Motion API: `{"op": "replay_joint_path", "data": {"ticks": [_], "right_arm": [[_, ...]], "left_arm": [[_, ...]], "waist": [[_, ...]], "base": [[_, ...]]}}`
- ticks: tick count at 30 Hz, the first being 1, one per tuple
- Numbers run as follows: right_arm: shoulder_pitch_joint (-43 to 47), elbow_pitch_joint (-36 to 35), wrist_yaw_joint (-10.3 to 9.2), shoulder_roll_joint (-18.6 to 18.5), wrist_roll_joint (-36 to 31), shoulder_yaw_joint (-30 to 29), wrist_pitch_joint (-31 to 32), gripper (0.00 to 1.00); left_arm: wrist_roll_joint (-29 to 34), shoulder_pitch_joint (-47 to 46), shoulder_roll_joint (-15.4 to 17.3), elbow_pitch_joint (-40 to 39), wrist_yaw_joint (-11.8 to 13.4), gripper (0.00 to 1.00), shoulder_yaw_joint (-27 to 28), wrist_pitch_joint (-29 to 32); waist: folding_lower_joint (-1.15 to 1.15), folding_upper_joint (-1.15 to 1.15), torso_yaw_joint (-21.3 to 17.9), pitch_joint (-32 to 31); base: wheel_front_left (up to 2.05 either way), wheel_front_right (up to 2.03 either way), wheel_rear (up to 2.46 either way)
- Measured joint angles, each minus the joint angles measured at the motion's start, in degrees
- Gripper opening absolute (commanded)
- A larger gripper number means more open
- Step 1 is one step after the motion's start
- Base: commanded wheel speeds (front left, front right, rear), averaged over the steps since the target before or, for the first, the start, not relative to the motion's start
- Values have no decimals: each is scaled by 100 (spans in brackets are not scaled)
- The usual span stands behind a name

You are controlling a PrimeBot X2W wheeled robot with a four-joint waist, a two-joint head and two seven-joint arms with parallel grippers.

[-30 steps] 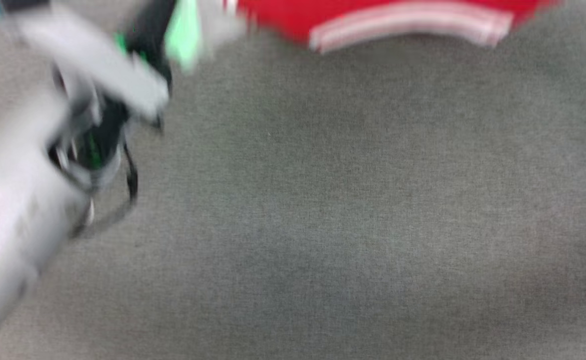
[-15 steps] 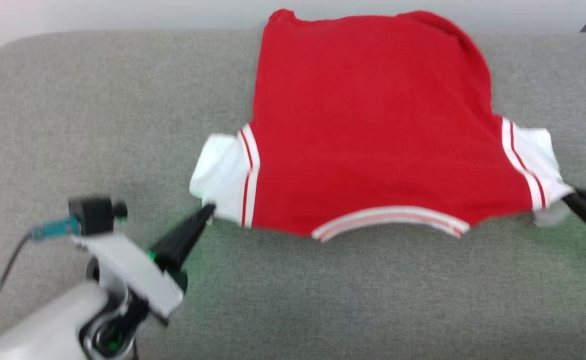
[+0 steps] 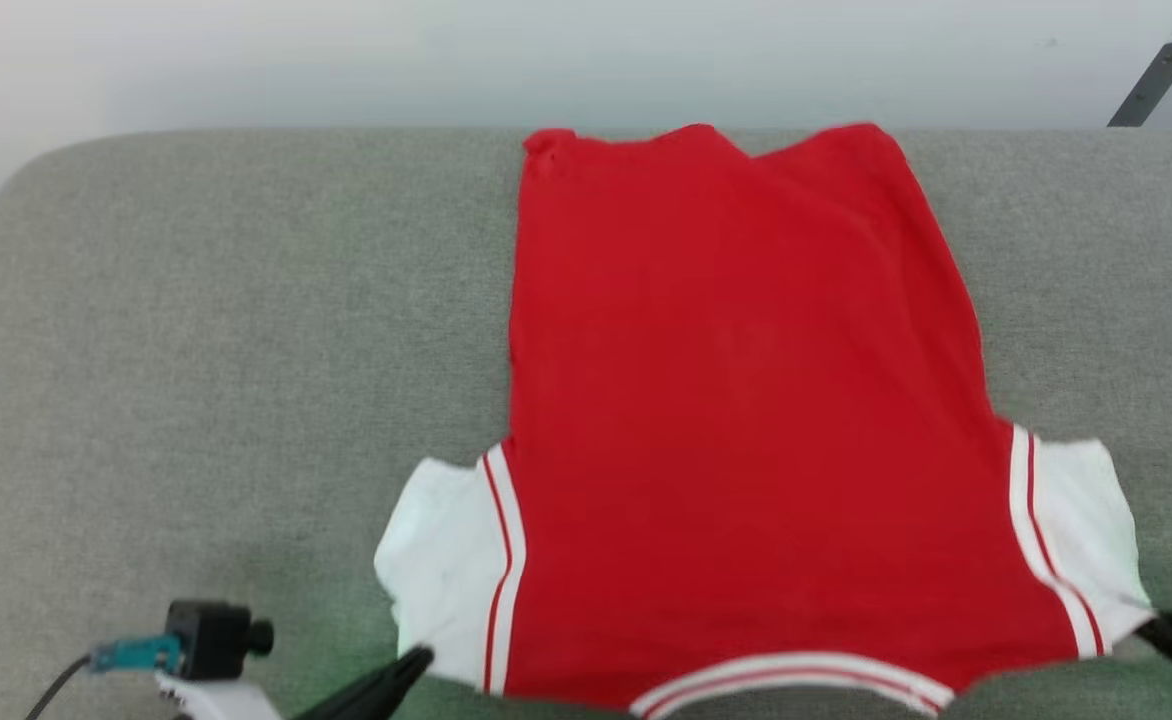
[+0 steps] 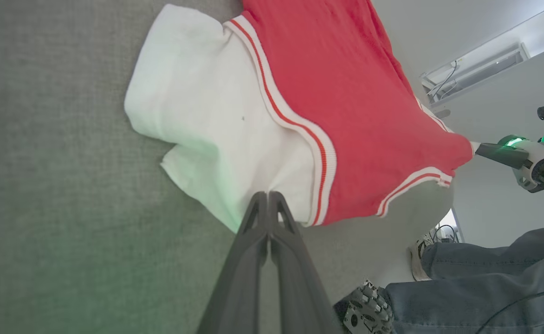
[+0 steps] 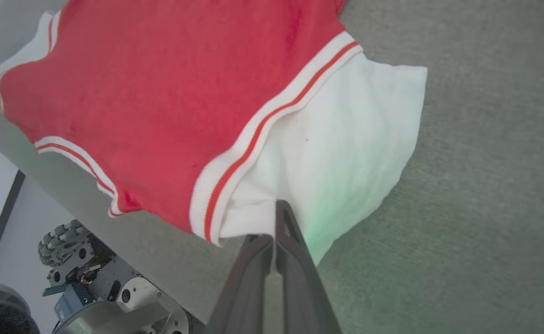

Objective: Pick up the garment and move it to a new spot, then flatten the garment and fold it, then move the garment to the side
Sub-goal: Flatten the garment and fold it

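The left claw [image 4: 268,195] and right claw [image 5: 275,207], pinched shut on the garment [image 3: 746,400], should gently stretch it flat between them.

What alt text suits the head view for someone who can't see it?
A red jersey shirt with white short sleeves hangs with its near end held up, plain side up, and its far end on a grey fabric cushion. The left gripper and right gripper, shut, pinch its near sleeve corners.
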Motion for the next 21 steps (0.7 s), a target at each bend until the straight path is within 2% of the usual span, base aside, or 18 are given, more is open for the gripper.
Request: {"op": "replay_joint_path", "data": {"ticks": [7,10,14,18,21], "right_arm": [[746,-555,0,-381,68,-298,198,0],[960,-641,0,-380,66,-475,212,0],[1097,-557,0,-141,-171,-580,472,0],[1102,-334,0,333,-401,-694,751,0],[1105,-134,-1,665,-598,-786,896,0]], "left_arm": [[-34,352,557,-806,357,0,-155,130],[9,353,595,-907,437,0,-126,96],[65,322,398,-732,461,0,-164,148],[202,191,112,-200,419,0,-267,310],[237,100,-218,242,323,0,-289,323]], "waist": [[0,0,16,-4],[0,0,38,49],[0,0,67,127],[0,0,83,246],[0,0,108,340]], "base": [[0,0,0],[0,0,0],[0,0,0],[0,0,0],[0,0,0]]}}
